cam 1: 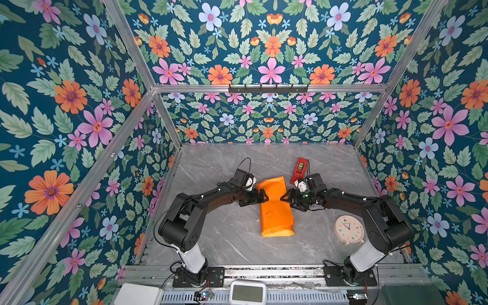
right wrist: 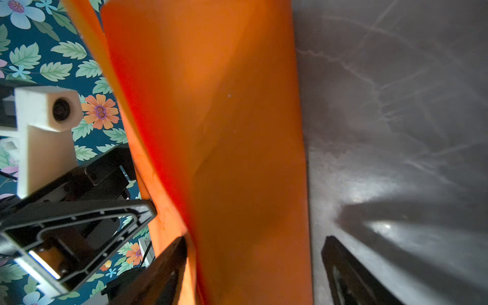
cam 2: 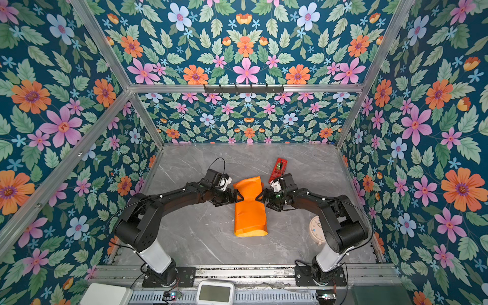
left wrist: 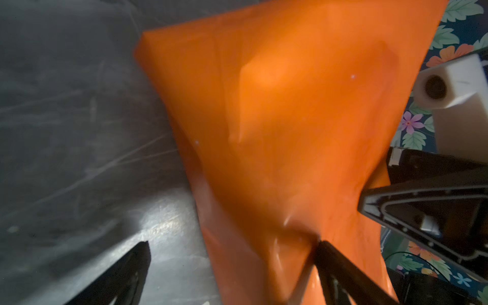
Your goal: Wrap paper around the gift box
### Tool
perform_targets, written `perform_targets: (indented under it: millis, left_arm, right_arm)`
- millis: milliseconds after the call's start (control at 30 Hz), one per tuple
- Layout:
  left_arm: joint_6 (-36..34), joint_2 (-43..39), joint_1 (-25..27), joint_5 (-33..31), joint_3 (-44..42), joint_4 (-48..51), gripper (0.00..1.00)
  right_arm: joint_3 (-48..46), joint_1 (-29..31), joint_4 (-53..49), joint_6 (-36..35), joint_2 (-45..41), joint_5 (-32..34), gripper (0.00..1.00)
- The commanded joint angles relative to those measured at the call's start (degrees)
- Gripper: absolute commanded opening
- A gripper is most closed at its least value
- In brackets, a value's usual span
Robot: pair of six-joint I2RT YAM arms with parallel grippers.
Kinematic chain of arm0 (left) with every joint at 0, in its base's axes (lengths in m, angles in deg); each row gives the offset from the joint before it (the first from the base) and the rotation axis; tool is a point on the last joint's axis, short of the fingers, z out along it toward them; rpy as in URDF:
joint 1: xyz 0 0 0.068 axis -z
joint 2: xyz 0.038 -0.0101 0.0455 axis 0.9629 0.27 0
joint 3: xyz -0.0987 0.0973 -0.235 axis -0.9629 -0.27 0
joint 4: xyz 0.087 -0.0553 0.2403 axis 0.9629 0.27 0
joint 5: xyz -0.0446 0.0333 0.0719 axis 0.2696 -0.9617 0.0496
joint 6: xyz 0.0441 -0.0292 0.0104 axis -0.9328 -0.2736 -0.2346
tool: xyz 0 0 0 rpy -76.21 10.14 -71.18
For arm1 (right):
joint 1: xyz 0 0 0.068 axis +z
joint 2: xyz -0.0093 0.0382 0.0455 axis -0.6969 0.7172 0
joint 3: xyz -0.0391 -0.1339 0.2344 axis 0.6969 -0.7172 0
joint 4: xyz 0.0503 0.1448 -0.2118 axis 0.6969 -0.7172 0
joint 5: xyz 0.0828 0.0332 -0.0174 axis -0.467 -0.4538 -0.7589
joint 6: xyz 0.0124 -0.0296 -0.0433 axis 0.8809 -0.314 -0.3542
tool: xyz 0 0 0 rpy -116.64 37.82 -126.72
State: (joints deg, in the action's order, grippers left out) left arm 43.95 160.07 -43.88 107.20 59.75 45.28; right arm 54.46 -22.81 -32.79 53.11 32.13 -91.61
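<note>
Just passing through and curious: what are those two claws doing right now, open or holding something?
Left gripper: open, pressing against the paper.
Right gripper: open, jaws straddling the paper, not clamped.

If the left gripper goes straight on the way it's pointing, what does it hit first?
The paper: the left gripper, jaws open, sits right at its pinched-in side. Past the paper, the right gripper faces it on roughly the same line, though depth is hard to judge.

Both top views come in bright, even and sharp. Wrist views are dim and smeared, the paper (left wrist: 277,105) blurred, glare patches on the tabletop (left wrist: 163,224).
</note>
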Motion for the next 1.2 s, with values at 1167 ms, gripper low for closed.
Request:
perform_targets:
  millis: [1167]
  left_arm:
    - [-7.5, 4.5, 0.9, -4.0, -1.2, 11.0, 0.95]
  right_arm:
    - [9.2, -2.9, -18.4, -4.9, -5.6, 3.0, 0.86]
